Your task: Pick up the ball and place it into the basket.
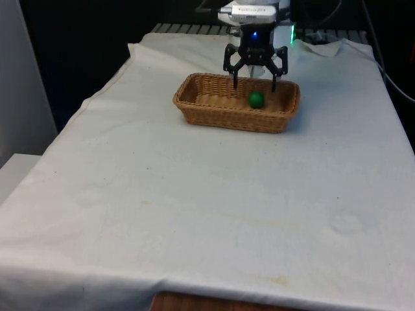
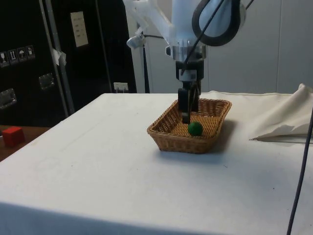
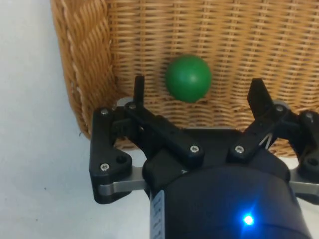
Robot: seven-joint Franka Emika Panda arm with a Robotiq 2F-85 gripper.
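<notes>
A small green ball (image 1: 256, 99) lies on the floor of the woven wicker basket (image 1: 194, 107), towards the front view's right half. In the side view the ball (image 2: 195, 129) rests near the basket's (image 2: 171, 138) front wall. My black gripper (image 1: 255, 83) hangs open just above the basket, over its far side, with nothing between its fingers. The wrist view has the ball (image 3: 188, 78) lying free on the weave beyond the spread fingertips (image 3: 139, 84), with the gripper (image 3: 198, 88) apart from it.
The basket sits at the far middle of the white cloth (image 1: 194, 207). A fold of bunched cloth (image 2: 283, 122) lies beside it in the side view. A red block (image 2: 12, 135) stands on a low surface off the table.
</notes>
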